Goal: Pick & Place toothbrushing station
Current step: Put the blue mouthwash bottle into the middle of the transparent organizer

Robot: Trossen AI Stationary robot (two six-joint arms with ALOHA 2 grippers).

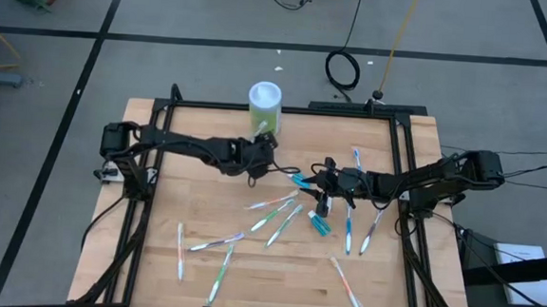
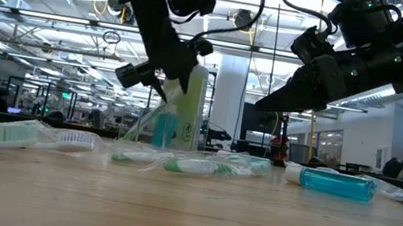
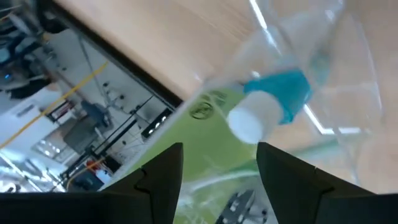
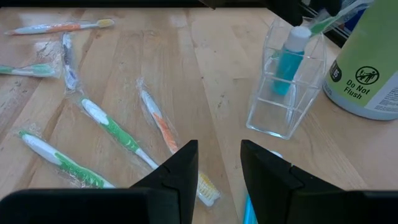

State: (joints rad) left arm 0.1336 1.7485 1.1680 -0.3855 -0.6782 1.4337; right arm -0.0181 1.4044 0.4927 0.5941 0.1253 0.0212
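Note:
The see-through holder [image 4: 285, 84] stands on the table just on the near side of the green canister [image 4: 367, 59]. A small blue bottle with a white cap [image 3: 270, 106] and a green-and-white toothbrush [image 4: 336, 15] stand leaning inside it. My left gripper [image 3: 221, 180] hovers open right above the holder [image 2: 167, 128] and hides most of it in the high view [image 1: 259, 162]. My right gripper [image 4: 214, 171] is open and empty above the table, a little to the holder's right [image 1: 317, 180].
Several wrapped toothbrushes lie loose on the wood: green ones [image 4: 115, 134], an orange one [image 4: 163, 130], others near the front [image 1: 216, 243] and the right [image 1: 350, 225]. A second blue bottle [image 1: 320, 223] lies on its side. A black frame [image 1: 402, 152] borders the table.

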